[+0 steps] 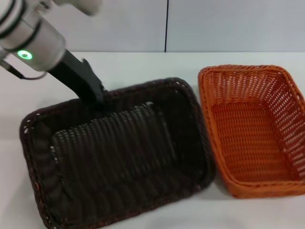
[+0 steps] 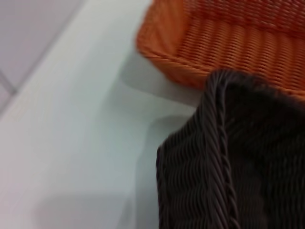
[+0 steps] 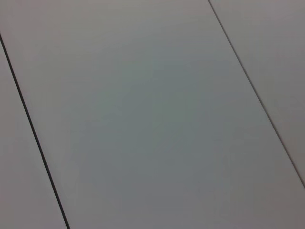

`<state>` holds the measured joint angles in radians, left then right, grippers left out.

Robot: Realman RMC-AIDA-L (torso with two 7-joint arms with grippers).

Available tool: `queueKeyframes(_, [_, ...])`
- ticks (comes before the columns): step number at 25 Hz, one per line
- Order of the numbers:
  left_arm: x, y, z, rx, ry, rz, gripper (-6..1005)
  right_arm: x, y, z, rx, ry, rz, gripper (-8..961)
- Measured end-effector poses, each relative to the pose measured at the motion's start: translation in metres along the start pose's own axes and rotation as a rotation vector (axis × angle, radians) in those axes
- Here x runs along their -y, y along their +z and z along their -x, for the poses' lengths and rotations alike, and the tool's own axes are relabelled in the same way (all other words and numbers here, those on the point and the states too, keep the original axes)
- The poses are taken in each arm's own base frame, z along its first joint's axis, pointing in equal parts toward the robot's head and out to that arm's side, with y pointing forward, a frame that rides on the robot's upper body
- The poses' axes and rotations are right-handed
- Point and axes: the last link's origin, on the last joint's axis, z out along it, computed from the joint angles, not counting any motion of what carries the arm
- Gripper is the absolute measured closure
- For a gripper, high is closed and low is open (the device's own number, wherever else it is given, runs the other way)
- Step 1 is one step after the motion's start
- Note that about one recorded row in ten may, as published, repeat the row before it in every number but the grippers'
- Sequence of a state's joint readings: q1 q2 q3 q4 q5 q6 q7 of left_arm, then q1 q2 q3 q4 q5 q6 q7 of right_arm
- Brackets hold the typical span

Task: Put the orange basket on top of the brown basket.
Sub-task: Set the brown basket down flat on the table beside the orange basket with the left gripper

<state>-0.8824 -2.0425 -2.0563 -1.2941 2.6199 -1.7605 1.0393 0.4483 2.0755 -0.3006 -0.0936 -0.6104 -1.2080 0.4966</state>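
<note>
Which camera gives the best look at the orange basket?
The head view: the orange basket shows almost whole, right of the brown basket. The left wrist view catches only one corner; the right wrist view shows none of it.

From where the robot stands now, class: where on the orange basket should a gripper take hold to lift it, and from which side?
Probably the braided rim of the orange basket, on its right long wall, coming from above with the right arm. It sits upright and open, so the rim is exposed. The left long side lies close to the brown basket, where the left gripper is already at the far rim.
</note>
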Motion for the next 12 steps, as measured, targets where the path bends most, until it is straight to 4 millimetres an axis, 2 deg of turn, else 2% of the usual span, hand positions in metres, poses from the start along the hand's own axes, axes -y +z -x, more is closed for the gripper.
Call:
queueKeyframes(7, [-0.006, 0.028, -0.018, 0.009, 0.072, 0.054, 796, 0.002, -0.003, -0.001, -0.004, 0.000, -0.006, 316])
queueKeyframes(12, [-0.014, 0.042, -0.045, -0.063, 0.141, 0.069, 797, 0.004, -0.005, -0.001, -0.007, -0.001, -0.011, 319])
